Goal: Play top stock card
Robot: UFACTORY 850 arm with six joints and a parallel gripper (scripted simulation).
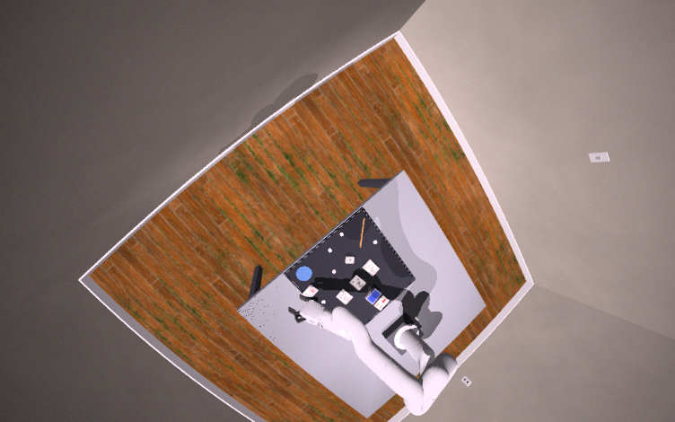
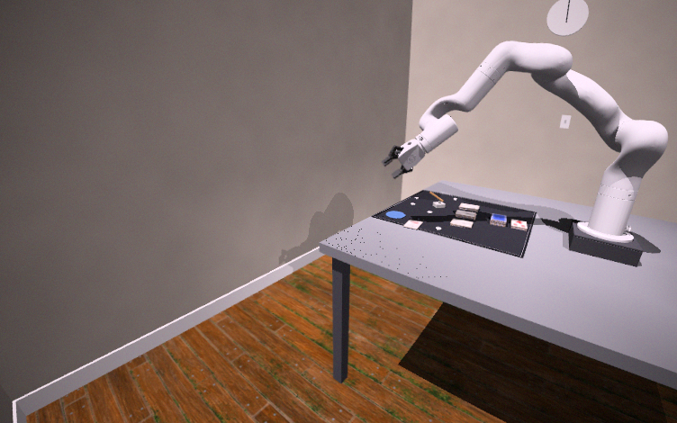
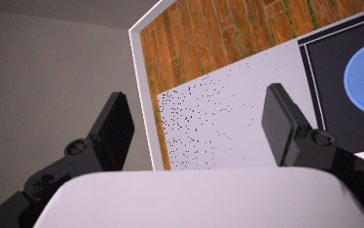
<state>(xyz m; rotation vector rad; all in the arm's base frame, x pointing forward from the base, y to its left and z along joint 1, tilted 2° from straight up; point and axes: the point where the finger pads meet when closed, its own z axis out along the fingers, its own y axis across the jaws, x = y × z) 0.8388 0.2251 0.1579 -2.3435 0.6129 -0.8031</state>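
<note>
One end effector (image 2: 396, 161) spread, empty | card faces (image 2: 461, 222) unreadable | cloth (image 3: 336, 73) cropped

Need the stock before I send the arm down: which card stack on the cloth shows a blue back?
The stock, second from the arm's end of the near row; it alone has a blue top. The other stacks show white faces, like the red-marked waste beside it.

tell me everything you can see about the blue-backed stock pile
The stock is a small, low stack of cards, blue back up with a pale edge. It lies flat on the dark card cloth, at the end towards the arm's base, beside a red-marked face-up card. The open gripper hangs high, far from it; nothing touches it but the cloth.
</note>
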